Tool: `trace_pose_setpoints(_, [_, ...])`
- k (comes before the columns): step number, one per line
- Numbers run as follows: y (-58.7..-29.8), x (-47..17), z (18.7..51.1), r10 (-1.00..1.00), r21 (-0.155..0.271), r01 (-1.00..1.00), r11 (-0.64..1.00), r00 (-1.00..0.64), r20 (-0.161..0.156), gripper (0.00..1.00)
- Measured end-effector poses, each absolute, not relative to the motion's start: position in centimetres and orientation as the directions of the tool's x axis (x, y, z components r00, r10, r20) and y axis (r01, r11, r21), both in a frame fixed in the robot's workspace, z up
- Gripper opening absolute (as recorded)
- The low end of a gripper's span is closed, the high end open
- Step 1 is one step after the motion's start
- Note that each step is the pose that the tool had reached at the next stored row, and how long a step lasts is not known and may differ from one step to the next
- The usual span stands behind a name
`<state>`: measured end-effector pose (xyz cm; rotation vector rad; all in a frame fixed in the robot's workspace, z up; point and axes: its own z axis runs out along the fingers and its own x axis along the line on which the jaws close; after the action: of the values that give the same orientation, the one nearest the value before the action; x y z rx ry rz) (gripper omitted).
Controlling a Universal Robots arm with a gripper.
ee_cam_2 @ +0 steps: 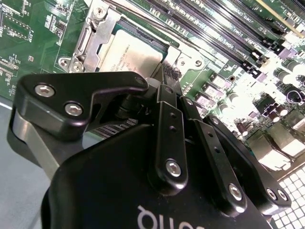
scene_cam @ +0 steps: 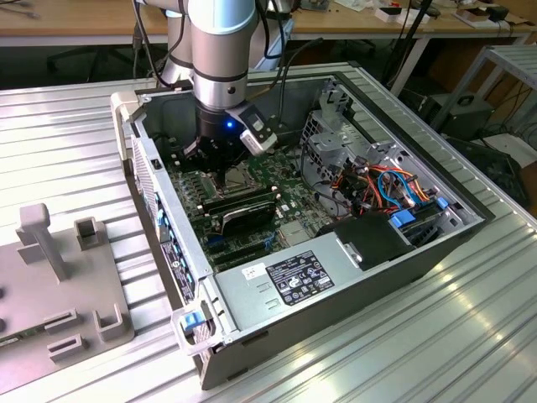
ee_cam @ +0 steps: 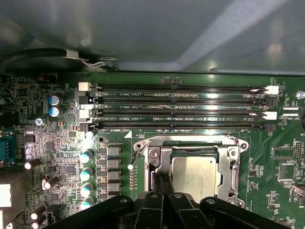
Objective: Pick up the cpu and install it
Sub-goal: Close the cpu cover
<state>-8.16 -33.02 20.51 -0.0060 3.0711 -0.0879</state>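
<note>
Fixture (scene_cam: pixel 52 252), grey, sits at the exterior view's left; rightward, the gripper (scene_cam: pixel 220 168) reaches into the open computer case (scene_cam: pixel 352 319). In the first wrist view its fingers (ee_cam: pixel 157 186) are pinched narrow just beside the cpu (ee_cam: pixel 196 177), which lies in its socket (ee_cam: pixel 143 145), perhaps touching its edge.

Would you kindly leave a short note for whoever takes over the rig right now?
Gripper: jaws together, low over the motherboard, tips at the cpu's edge. Whether they pinch it is unclear.
Cpu: lying within the socket, beside the memory slots.
Done: cpu picked up and brought to the socket.
Left: seating is not confirmed in either wrist view.
</note>
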Motion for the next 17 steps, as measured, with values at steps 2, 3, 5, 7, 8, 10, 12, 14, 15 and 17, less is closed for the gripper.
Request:
trace_pose_setpoints(2, [-33.02,-8.16,20.50,-0.006,-0.057,-0.002,0.998,-0.998,-0.069,0.11])
trace_pose_setpoints(3, [-33.02,-8.16,20.46,-0.006,-0.057,-0.002,0.998,-0.998,-0.069,0.11])
trace_pose_setpoints(5, [-33.03,-8.16,20.35,-0.006,-0.057,-0.002,0.998,-0.998,-0.069,0.11])
trace_pose_setpoints(7, [-33.02,-8.16,20.33,-0.006,-0.057,-0.002,0.998,-0.998,-0.069,0.11])
trace_pose_setpoints(8, [-33.02,-8.16,20.32,-0.006,-0.057,-0.002,0.998,-0.998,-0.069,0.11])
trace_pose_setpoints(10, [-33.02,-8.16,20.25,-0.006,-0.057,-0.002,0.998,-0.998,-0.069,0.11])
trace_pose_setpoints(12, [-33.02,-8.16,20.23,-0.006,-0.057,-0.002,0.998,-0.998,-0.069,0.11])
trace_pose_setpoints(14, [-33.02,-8.16,20.23,-0.006,-0.057,-0.002,0.998,-0.998,-0.069,0.11])
trace_pose_setpoints(15, [-33.01,-8.15,20.31,-0.006,-0.057,-0.002,0.998,-0.998,-0.070,0.11])
trace_pose_setpoints(17, [-32.99,-8.13,20.67,-0.006,-0.055,-0.002,0.998,-0.997,-0.071,0.11])
